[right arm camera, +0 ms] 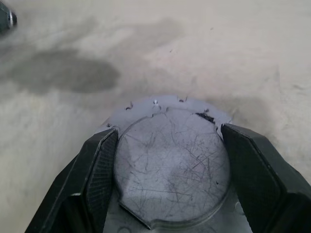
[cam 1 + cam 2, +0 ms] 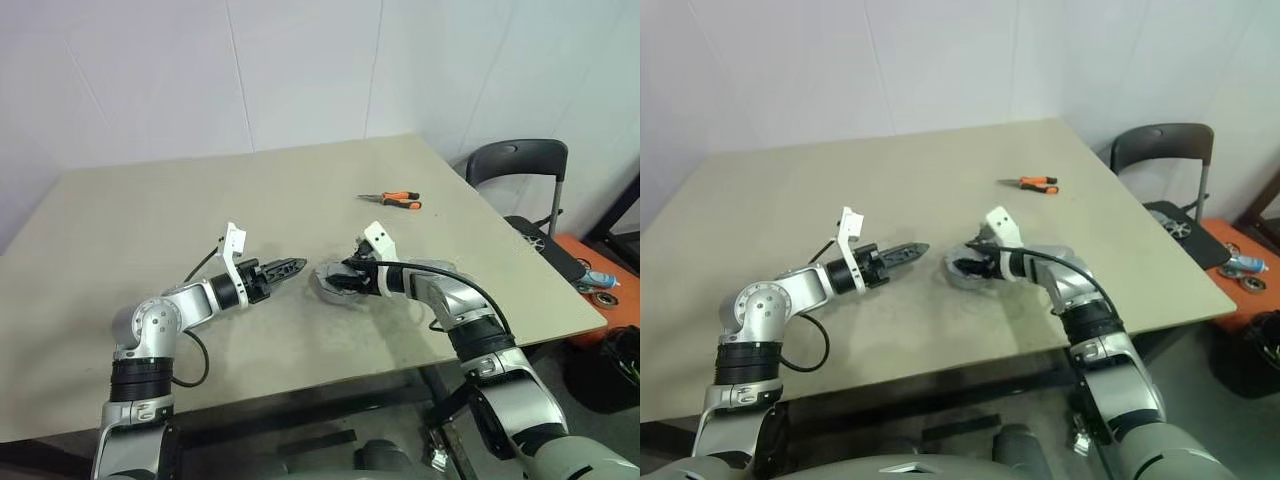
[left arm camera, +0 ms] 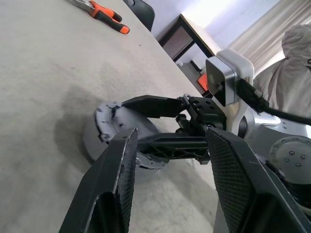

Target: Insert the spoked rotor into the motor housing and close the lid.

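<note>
The lid (image 1: 170, 160), a dull grey scratched disc with a toothed edge, lies on the motor housing on the tan table (image 2: 200, 210) right of centre. My right gripper (image 1: 170, 133) reaches over it from the right. Its two black fingers (image 1: 99, 165) press against opposite sides of the disc's raised round part, so it is shut on the lid. My left gripper (image 2: 298, 266) hovers just left of the lid (image 2: 325, 284) and points at it. Its fingers (image 3: 121, 160) stand apart with nothing between them. The spoked rotor is hidden; the motor housing's grey side wall shows under the lid.
Orange-handled pliers (image 2: 392, 200) lie on the table beyond the lid. A black chair (image 2: 520, 165) stands past the table's right edge, with an orange box (image 2: 600, 275) on the floor beside it. A white wall closes off the far side.
</note>
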`<move>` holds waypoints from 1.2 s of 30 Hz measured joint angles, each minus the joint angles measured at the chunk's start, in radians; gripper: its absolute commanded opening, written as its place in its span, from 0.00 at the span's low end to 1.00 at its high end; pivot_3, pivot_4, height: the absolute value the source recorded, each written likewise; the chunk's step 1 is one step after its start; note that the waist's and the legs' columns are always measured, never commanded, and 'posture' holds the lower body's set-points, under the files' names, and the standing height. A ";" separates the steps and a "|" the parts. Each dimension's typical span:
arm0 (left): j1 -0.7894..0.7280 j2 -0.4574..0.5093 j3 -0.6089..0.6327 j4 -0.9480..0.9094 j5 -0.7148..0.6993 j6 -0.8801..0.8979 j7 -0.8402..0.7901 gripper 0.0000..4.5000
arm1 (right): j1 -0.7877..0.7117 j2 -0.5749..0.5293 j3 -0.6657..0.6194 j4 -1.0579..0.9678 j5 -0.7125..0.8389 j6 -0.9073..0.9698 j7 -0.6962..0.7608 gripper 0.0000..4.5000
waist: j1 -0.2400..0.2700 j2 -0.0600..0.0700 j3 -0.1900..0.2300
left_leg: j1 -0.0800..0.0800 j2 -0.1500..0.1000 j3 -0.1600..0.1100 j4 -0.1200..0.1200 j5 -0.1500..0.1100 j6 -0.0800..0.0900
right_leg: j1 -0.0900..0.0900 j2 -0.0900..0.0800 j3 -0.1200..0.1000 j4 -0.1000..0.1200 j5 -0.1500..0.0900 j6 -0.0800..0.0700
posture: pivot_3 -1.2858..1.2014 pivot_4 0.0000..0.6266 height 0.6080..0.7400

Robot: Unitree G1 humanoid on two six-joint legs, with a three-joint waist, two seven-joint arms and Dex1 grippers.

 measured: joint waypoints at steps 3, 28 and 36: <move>0.002 0.007 0.000 0.000 0.000 0.001 0.001 0.53 | 0.029 -0.026 0.020 -0.052 -0.020 -0.015 0.005 0.67 | 0.011 -0.002 0.000 | 0.000 -0.003 0.000 0.000 -0.001 0.000 | 0.000 -0.003 0.000 -0.001 -0.001 0.001 | 0.52 0.00 1.00; -0.023 -0.026 0.012 -0.040 -0.034 0.064 0.097 0.53 | 0.072 -0.036 0.076 -0.102 -0.092 -0.166 -0.004 0.67 | 0.005 -0.004 0.004 | 0.001 -0.004 0.001 -0.005 -0.003 0.003 | 0.004 -0.004 0.001 0.000 -0.004 0.005 | 0.52 0.00 1.00; -0.010 -0.039 0.014 -0.073 -0.046 0.068 0.117 0.53 | 0.043 0.038 0.086 -0.039 -0.118 -0.169 -0.047 0.67 | -0.037 -0.003 0.003 | 0.009 -0.004 0.001 -0.003 -0.005 0.000 | 0.009 -0.005 0.001 0.000 -0.004 0.004 | 0.52 0.00 1.00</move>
